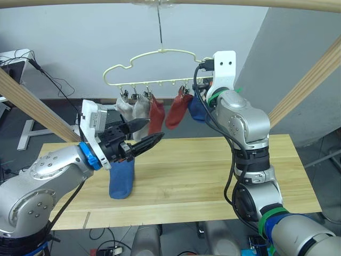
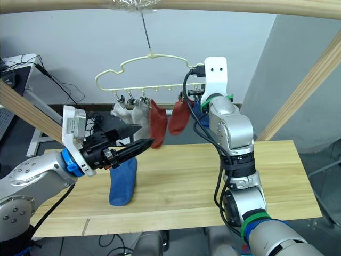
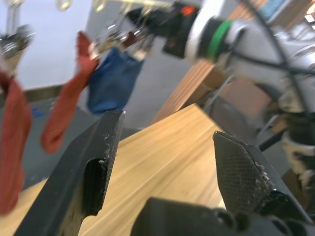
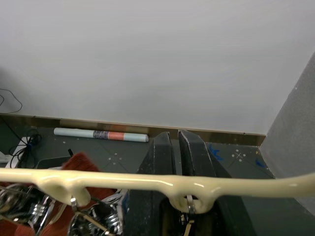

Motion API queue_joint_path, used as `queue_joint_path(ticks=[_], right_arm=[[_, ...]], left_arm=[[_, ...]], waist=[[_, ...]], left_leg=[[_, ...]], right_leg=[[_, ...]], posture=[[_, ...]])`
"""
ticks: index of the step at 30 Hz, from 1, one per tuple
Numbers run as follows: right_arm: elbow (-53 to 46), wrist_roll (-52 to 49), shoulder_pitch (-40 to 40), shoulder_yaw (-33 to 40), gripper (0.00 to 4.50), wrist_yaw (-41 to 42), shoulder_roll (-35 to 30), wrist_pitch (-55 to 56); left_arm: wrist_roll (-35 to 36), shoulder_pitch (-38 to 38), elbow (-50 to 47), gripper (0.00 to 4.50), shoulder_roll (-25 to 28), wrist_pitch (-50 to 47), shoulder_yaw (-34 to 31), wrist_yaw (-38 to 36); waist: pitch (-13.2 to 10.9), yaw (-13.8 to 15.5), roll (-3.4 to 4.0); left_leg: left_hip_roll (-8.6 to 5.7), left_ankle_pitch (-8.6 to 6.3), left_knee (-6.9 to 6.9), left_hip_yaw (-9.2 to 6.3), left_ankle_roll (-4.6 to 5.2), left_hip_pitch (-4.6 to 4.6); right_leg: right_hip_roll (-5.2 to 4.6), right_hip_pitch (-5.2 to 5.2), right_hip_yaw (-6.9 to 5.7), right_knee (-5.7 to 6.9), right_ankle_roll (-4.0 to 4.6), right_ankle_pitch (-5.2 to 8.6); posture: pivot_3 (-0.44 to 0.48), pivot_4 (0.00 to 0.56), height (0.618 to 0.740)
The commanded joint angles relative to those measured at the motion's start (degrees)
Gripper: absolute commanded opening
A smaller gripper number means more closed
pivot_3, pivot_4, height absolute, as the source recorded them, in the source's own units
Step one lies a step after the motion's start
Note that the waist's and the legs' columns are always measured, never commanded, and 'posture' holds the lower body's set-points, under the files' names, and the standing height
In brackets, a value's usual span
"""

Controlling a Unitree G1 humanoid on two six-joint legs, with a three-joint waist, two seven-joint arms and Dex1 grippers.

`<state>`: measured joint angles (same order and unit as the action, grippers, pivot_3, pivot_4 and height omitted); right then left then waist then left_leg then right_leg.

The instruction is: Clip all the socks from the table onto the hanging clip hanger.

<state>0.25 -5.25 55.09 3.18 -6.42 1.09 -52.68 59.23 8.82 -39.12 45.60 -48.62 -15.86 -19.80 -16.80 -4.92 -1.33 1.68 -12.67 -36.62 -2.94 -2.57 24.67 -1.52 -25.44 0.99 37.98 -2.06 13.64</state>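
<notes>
While five socks already hang from the clip hanger point(image 1: 160, 74), one blue sock point(image 1: 121, 180) is left on the table point(image 1: 213, 170), lying near its left end with its long axis running from the front edge toward the far edge. That sock sits directly below the left gripper point(image 1: 143, 134), which is raised above the tabletop with its two black fingers spread wide and nothing between them, pointing toward the table's middle. The left arm is plainly the nearer one, so the coming pick would seem to call for it to tip downward and descend.

The right gripper point(image 4: 174, 147) is up at the hanger's right end, fingers pressed nearly together just behind the yellow wire beside the last clip; whether they pinch anything there cannot be told. On the hanger, from left, hang two grey socks point(image 1: 133, 109), two rust-red socks point(image 1: 165, 114) and a second blue sock point(image 1: 195, 108). These dangle close above and behind the left gripper, so a lift toward a free clip could brush them.
</notes>
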Motion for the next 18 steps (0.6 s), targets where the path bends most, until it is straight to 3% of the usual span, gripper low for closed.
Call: queue_joint_path(ticks=[1,4,6,9,14,18], right_arm=[[-2.10,0.79,0.92,0.32,0.02,-0.82,-0.32,0.75],[-2.42,0.72,1.00,0.39,0.00,-0.98,-0.33,0.54],[-2.75,0.70,0.96,0.41,0.00,-1.01,-0.42,0.27],[-3.12,0.64,0.91,0.46,0.00,-1.04,-0.48,-0.03],[-4.87,0.67,0.33,0.59,0.00,-1.36,-0.77,-1.32],[-5.85,0.48,0.19,0.55,0.00,-1.69,-0.82,-2.18]], left_arm=[[-4.73,-2.16,1.17,3.30,2.92,-5.50,1.96,4.82],[-8.66,-3.76,4.60,3.84,2.17,-4.83,1.77,5.73],[-12.68,-5.54,6.45,4.45,1.75,-2.85,1.43,5.81],[-18.03,-7.39,8.22,4.48,1.84,-0.96,2.11,5.49],[-25.65,-10.62,15.60,4.48,-2.65,0.74,1.49,9.03],[-29.08,-10.25,22.22,4.48,-5.66,5.52,2.11,6.10]], waist=[[0.00,0.01,0.00],[-0.01,0.06,0.01],[-0.02,0.10,0.02],[-0.02,0.12,0.03],[-0.03,0.12,0.05],[-0.06,0.17,0.05]], left_leg=[[0.00,0.00,0.00,0.00,0.00,0.00],[0.00,0.00,0.00,-0.02,0.00,0.00],[0.00,0.00,0.00,-0.01,0.00,0.00],[0.00,0.00,0.04,0.00,0.00,0.01],[0.01,0.00,0.10,0.03,0.00,0.02],[0.01,0.00,0.13,0.02,0.00,0.04]], right_leg=[[0.00,0.00,0.00,0.01,0.00,0.00],[0.00,-0.01,-0.01,0.03,0.00,0.00],[0.00,-0.02,-0.02,0.02,0.00,0.00],[0.00,-0.06,-0.01,0.00,0.01,0.00],[-0.03,-0.10,0.01,-0.02,0.01,0.00],[-0.03,-0.15,-0.01,0.01,0.02,0.00]], posture=[[-0.081,0.303,0.740],[-0.081,0.306,0.740],[-0.081,0.306,0.740],[-0.085,0.309,0.740],[-0.089,0.310,0.740],[-0.095,0.313,0.740]])
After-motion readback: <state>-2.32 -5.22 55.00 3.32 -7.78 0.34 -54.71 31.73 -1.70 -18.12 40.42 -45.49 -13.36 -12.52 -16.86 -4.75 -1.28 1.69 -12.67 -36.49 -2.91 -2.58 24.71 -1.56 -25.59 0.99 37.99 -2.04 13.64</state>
